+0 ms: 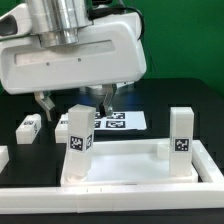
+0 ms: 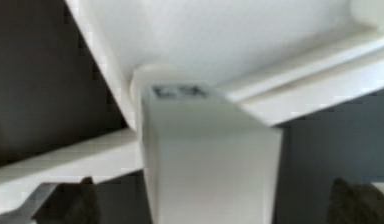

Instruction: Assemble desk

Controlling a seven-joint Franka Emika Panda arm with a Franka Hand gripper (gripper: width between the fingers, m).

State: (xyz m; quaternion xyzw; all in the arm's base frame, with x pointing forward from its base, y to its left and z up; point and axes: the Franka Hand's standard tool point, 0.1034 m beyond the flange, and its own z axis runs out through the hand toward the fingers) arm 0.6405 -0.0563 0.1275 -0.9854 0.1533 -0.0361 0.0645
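Black work surface (image 1: pixel 200 108) under a green backdrop. At the exterior view's far left we spot a white tagged leg post (image 1: pixel 30 127) lying flat. Moving right, the white two-finger gripper (image 1: pixel 76 103) hangs over an upright white square leg post (image 1: pixel 80 140), fingers spread wide and clear of it. At lower centre sits the white rimmed plastic tabletop panel (image 1: pixel 130 168), and a second upright post (image 1: pixel 180 135) stands at its right corner.

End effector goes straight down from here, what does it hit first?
The upright leg post on the exterior view's left, likely. The open end effector looks centred over it, fingers either side in the wrist view; exact depth is unclear.
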